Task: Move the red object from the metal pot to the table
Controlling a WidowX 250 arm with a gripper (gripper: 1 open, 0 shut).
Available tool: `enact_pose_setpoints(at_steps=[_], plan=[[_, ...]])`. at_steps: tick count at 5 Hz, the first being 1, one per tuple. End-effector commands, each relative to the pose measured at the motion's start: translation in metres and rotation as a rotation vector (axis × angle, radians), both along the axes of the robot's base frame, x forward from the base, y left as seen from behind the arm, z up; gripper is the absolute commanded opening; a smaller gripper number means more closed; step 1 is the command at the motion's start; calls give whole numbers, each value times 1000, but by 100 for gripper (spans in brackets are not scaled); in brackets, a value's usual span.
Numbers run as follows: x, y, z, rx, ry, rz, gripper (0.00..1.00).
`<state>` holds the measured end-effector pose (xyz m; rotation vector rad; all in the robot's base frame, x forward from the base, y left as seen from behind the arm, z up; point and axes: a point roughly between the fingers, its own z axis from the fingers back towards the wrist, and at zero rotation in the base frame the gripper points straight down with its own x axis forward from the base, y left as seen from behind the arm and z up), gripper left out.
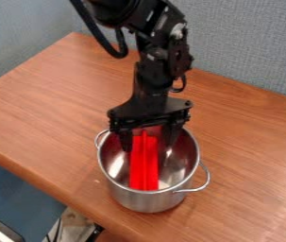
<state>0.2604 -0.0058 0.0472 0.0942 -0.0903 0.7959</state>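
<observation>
The pot [154,175] stands nearest the camera, at about 6 o'clock in the view, close to the near edge of the worktop [44,104]. It is shiny steel, round and straight-sided, with one small loop handle showing at its 4 o'clock rim and another at its 10 o'clock rim.

Inside the pot the block [145,163] stands tilted: its lower end rests near the pot's floor toward 6 o'clock and its upper end leans up toward 12 o'clock, reaching about rim height. It is bright red, plain and elongated.

The tool [152,138] hangs over the pot's mouth, pointing straight down, with its two fingers spread wide. One finger [120,138] drops into the pot on the 9 o'clock side of the block, the other on the 3 o'clock side. The block's upper end sits between them; whether either finger touches it cannot be told from this view.

Above the tool, the black arm [158,57] rises toward 12 o'clock, with looping cables near the top of the view.

The worktop is reddish-brown wood with visible grain, running from 9 o'clock across to 3 o'clock. Beyond its far edge, a grey-blue wall [32,28] fills the background.
</observation>
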Motion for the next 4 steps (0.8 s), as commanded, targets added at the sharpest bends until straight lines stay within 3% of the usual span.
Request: enact_pose_setpoints(at_steps=[1, 2, 4], plan=[[9, 3, 18, -7, -61, 25, 100], [10, 3, 21, -8, -63, 27, 100], [9, 4, 13, 10, -50, 32, 100]])
